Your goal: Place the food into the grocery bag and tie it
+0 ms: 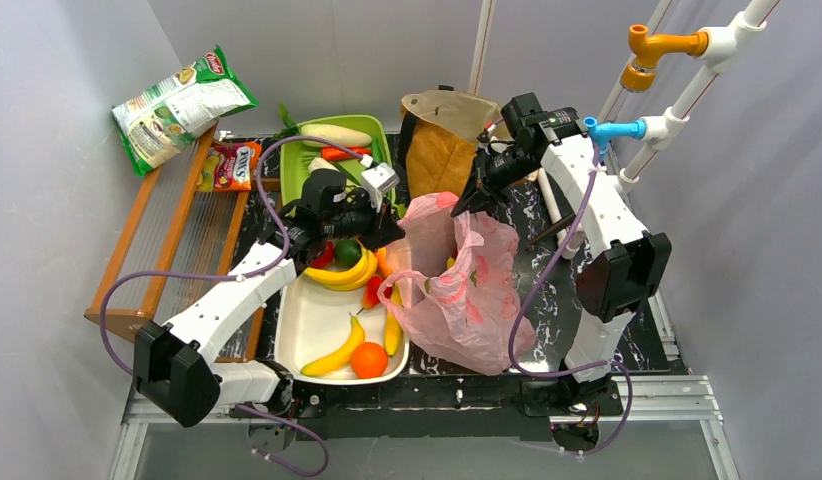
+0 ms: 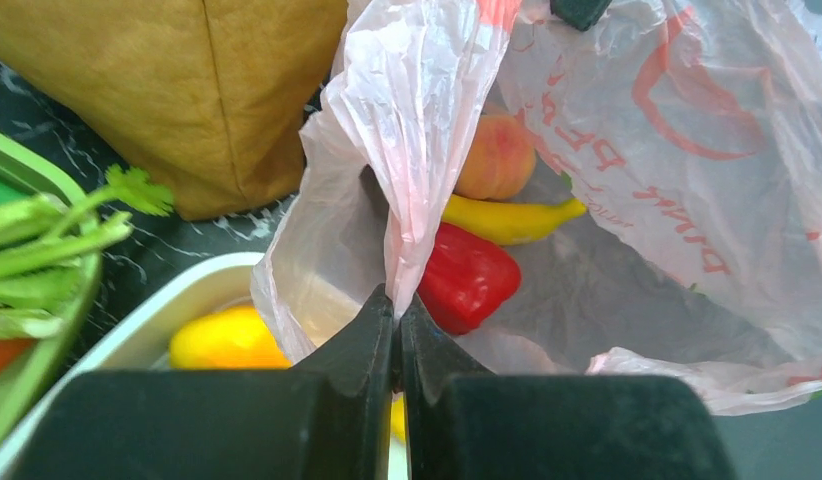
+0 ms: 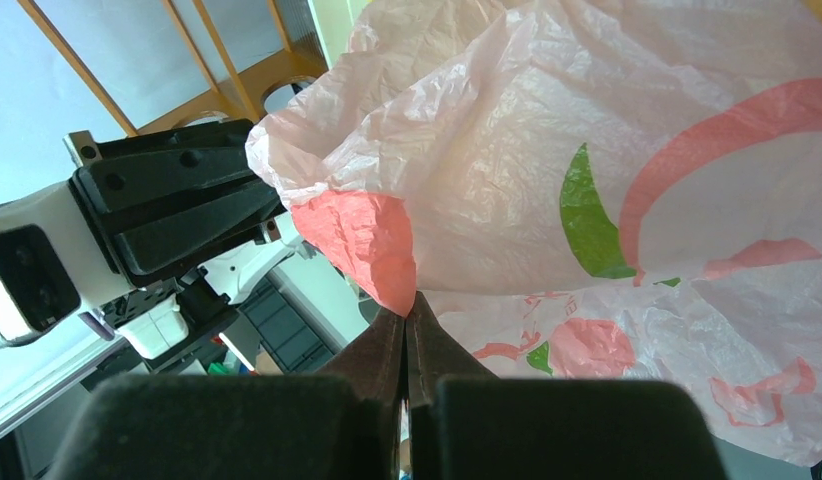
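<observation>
Clamping the grocery bag [image 1: 467,290], left gripper [image 2: 395,302] and right gripper [image 3: 407,306] both pinch its film. Lift evenly (thin plastic tears).

Overhead and close wrist views share bag [image 1: 469,292].

Our left arm [image 1: 227,295] starts from its base at the near left. Its white link slants far and right, and the wrist points toward the right. The left gripper [image 2: 397,308] has its fingers pressed together, with a fold of the grocery bag [image 1: 467,290] pinched between their tips. Our right arm [image 1: 602,205] rises from the near right, folds at the elbow and runs to the far side, where the wrist bends back left and downward. The right gripper [image 3: 408,312] is likewise closed, its fingers meeting on the bag's thin film. We see the two grippers near each other but apart.
</observation>
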Tool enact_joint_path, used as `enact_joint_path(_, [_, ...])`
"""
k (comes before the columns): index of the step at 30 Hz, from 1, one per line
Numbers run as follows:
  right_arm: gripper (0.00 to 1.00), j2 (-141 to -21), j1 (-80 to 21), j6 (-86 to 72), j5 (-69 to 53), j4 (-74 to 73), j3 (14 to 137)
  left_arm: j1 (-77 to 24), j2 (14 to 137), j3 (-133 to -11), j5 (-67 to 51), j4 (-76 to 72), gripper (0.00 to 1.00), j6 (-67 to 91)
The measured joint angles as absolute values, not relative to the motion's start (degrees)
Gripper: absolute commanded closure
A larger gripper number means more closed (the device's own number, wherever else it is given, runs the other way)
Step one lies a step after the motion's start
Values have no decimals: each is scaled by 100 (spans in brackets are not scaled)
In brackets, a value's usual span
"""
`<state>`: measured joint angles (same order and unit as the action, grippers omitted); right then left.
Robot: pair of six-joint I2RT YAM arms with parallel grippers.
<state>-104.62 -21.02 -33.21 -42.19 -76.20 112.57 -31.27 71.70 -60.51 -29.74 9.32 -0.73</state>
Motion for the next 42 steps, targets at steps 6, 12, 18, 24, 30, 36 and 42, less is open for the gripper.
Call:
enact_joint_path(6, [99, -10460, -2102, -3280, -4222, -7627, 11257, -3127, 7170, -6396, -2982, 1542, 100, 701])
enact_joint_path(12, [99, -10440, -2102, -3271, -4248, -7644, 11257, -3129, 7170, -7384, -2965, 2475, 100, 1555])
enact_joint_path(18, [99, -10339, -2128, -3286, -4333, -7649, 11260, -3155, 7175, -8001, -3048, 2967, 100, 2078])
enact_joint_path(24, [65, -10245, -2139, -3354, -4257, -7682, 11373, -3164, 7218, -8237, -3052, 3179, 100, 2298])
enact_joint_path(30, [39, -10195, -2121, -3634, -3828, -7808, 11688, -3162, 7218, -8256, -2906, 3216, 100, 2641])
enact_joint_path(36, [35, -9710, -2150, -4259, -3277, -8025, 11845, -3162, 7216, -8256, -2646, 3166, 100, 3341])
enact_joint_path(42, [34, -8755, -2727, -5227, -2467, -8300, 11856, -3162, 7216, -8394, -2272, 3201, 100, 4003])
